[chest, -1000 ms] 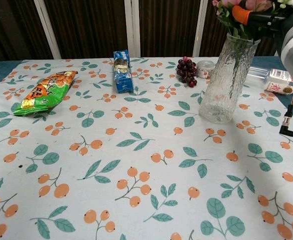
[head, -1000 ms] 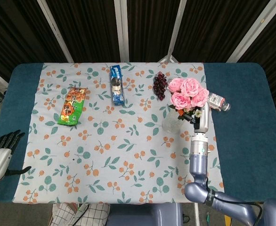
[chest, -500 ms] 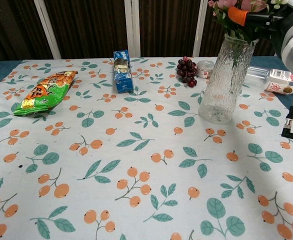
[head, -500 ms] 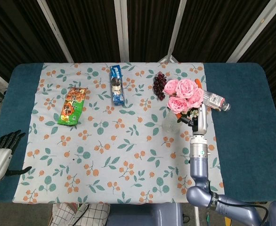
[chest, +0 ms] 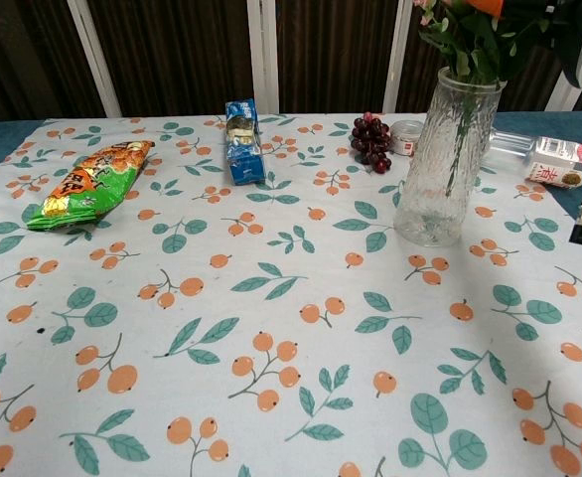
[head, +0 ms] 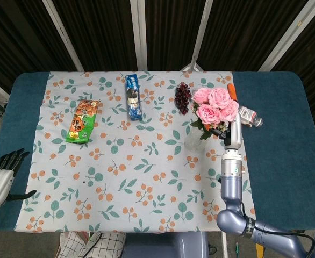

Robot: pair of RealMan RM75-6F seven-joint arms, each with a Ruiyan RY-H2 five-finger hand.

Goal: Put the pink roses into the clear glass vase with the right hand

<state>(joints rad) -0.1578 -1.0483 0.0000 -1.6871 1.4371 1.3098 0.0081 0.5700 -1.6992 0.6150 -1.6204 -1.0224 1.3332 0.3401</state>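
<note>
The pink roses stand bunched over the clear glass vase at the right of the cloth. My right hand grips the bunch just under the blooms, dark fingers wrapped round the stems. In the chest view the vase stands upright with green stems running down inside it and leaves above the rim; the hand is mostly cut off at the top right corner. My left hand rests off the table's left edge, fingers apart and holding nothing.
A green snack bag lies at the left and a blue biscuit pack at the back middle. Dark grapes and a small jar sit behind the vase. A plastic bottle lies to its right.
The roses and my right hand rose a little; the vase stands upright. In the chest view the hand has risen almost out of frame.
</note>
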